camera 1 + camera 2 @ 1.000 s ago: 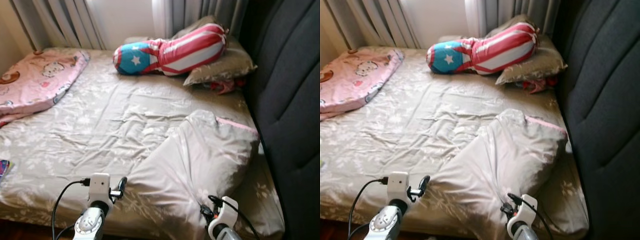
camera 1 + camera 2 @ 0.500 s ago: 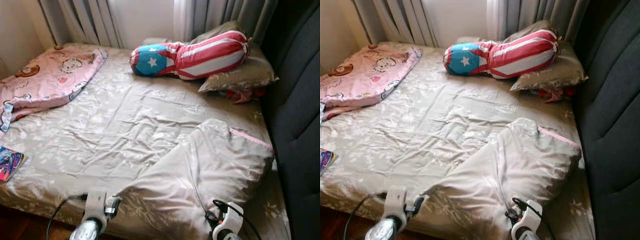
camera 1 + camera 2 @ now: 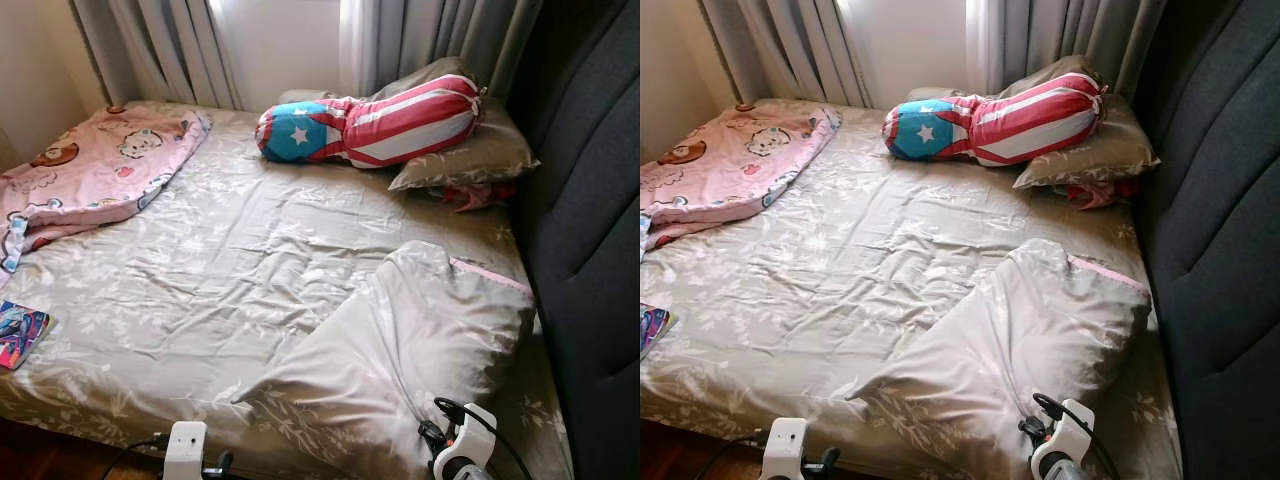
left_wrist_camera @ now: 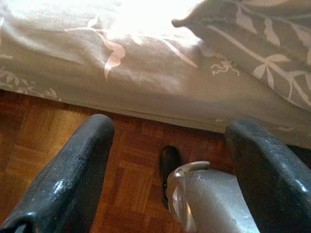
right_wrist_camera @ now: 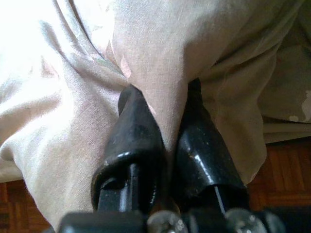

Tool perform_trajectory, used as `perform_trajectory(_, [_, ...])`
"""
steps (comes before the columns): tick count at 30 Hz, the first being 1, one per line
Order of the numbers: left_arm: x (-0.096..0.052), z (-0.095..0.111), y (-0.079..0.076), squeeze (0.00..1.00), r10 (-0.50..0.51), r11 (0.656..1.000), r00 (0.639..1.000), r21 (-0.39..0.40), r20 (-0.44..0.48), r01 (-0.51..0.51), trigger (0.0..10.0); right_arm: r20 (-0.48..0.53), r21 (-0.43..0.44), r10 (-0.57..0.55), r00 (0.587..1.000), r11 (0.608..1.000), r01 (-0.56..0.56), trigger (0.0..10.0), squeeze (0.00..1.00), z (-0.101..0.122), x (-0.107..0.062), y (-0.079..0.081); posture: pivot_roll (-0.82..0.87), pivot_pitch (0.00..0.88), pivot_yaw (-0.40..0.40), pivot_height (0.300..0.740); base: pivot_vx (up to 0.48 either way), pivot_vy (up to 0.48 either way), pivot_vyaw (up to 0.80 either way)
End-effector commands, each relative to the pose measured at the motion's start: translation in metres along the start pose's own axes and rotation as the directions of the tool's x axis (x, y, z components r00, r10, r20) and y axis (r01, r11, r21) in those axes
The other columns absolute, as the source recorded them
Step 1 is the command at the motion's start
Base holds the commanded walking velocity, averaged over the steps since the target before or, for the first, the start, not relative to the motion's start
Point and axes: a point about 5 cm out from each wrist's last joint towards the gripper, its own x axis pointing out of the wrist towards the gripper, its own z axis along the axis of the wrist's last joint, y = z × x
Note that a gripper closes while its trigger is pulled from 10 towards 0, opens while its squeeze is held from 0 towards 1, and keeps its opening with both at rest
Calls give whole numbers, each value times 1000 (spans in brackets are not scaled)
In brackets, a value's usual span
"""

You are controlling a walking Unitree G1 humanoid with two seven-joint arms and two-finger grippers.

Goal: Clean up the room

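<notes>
Grey floral blanket (image 3: 400, 350), heaped at the near right corner of the bed (image 3: 220, 270), pinched by a fold of its hem between the closed black fingers of the right gripper (image 5: 165, 141), cloth bunched tight between the two pads and draping past them toward the parquet floor (image 4: 73, 145). Long axis of the heap running up and away from that gripper, from the pinched hem toward the pink-edged far corner by the dark padded headboard (image 3: 590, 230); bulk of the cloth lying ahead and slightly to the left of the grasp, so any spreading pull judged to travel leftward across the bare sheet. Left gripper (image 4: 165, 160) empty, fingers spread wide, hanging low off the bed's near edge over the floor, just beside the blanket's pointed left corner and clearly the farther of the two from the grasp. Beyond the heap: star-and-stripe bolster (image 3: 370, 125) resting on a grey pillow (image 3: 470, 155) by the curtains (image 3: 180, 45), pink cartoon quilt (image 3: 90, 175) far to the left, a colourful booklet (image 3: 18, 335) at the left edge. Against the frames of a second ago: whole scene shifted as the head camera moved, more of the bed's left side now in frame, left wrist dropped from above the mattress edge to the bottom of the picture, right grasp unchanged, blanket heap much the same shape.
</notes>
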Motion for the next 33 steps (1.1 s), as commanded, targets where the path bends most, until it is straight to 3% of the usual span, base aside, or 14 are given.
perform_trajectory(1, [-2, -6, 0, 0, 1, 1000, 1000, 15, -23, 0, 10000, 94, -20, -2, 996, 1000, 4, 10000, 0, 22, 3, 0, 27, 0, -51, 740, 0, 0, 0])
perform_trajectory(16, [-2, -9, 1, 0, 10, 1000, 999, 21, -31, -10, 10000, 158, -23, -118, 980, 992, 123, 10000, 0, 39, 1, -17, 32, 0, -49, 740, 0, 0, 0])
perform_trajectory(23, [-3, -10, 2, 0, 8, 1000, 1000, 23, -29, -8, 10000, 253, -53, -209, 945, 972, 229, 10000, 0, 61, -3, -30, 38, 0, -47, 740, 0, 0, 0])
perform_trajectory(27, [-4, -13, 2, 0, 6, 1000, 999, 28, -34, -5, 10000, 381, -25, -309, 871, 939, 343, 10000, 0, 101, -13, -55, 34, 0, -41, 740, 0, 0, 0])
perform_trajectory(29, [-5, -13, 2, 0, 5, 1000, 999, 28, -35, -4, 10000, 397, -19, -331, 856, 930, 368, 10000, 0, 108, -16, -61, 33, 0, -40, 740, 0, 0, 0])
perform_trajectory(33, [-6, -17, 3, 0, 5, 1000, 999, 29, -44, -4, 10000, 461, 1, -415, 784, 884, 467, 10000, 0, 138, -31, -88, 30, 0, -39, 740, 0, 0, 0])
